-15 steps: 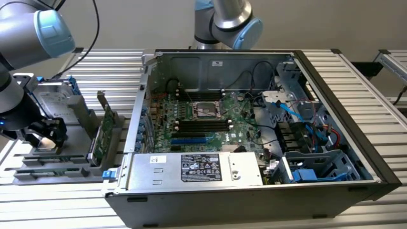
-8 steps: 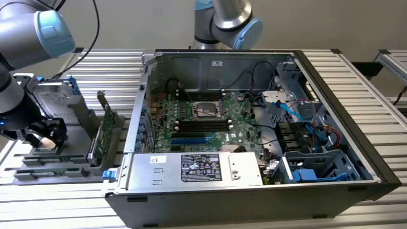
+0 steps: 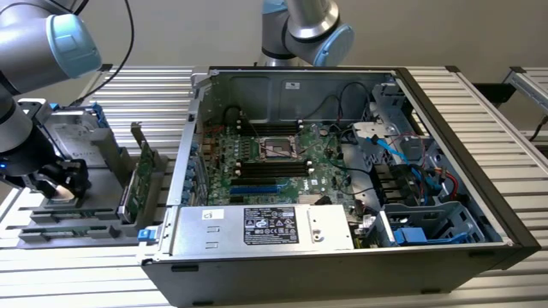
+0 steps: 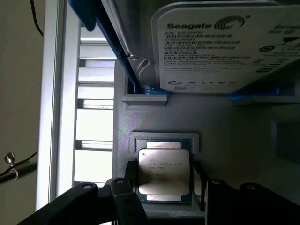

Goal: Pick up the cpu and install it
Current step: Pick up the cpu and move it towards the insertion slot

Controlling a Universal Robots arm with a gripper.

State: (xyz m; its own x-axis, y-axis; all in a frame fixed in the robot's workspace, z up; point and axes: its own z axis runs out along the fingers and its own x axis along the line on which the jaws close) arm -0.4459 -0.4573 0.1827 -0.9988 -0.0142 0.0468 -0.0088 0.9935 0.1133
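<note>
Gripper (image 3: 58,185) low over grey holder tray (image 3: 107,192) at the exterior view's left, beside the open computer case (image 3: 453,138). Wrist view: gripper (image 4: 164,180) straddling the cpu (image 4: 164,171), one dark finger (image 4: 131,174) at one edge of the chip and the other finger at the opposite edge. Jaws spread wide, about the chip's width. Fingers very close to both edges, but can't tell if the pads actually press on it. Cpu lies flat, shiny metal top up with faint print, seated in its square pocket of the holder tray (image 4: 234,140), not lifted. Hard drive (image 4: 225,47) with white Seagate label stands in the same tray near the cpu pocket, in a blue bracket (image 4: 105,35); the same hard drive (image 3: 77,144) shows behind the gripper in the exterior view. Green expansion card (image 3: 137,179) stands on edge in the tray, between gripper and case. Inside the case, motherboard (image 3: 265,168) lies flat with cpu socket (image 3: 278,149) near its middle. Silver box with black sticker (image 3: 265,228) sits along the case's near edge. Second arm (image 3: 308,29) is behind the case. Everything sits on a slatted metal table (image 3: 154,83).
</note>
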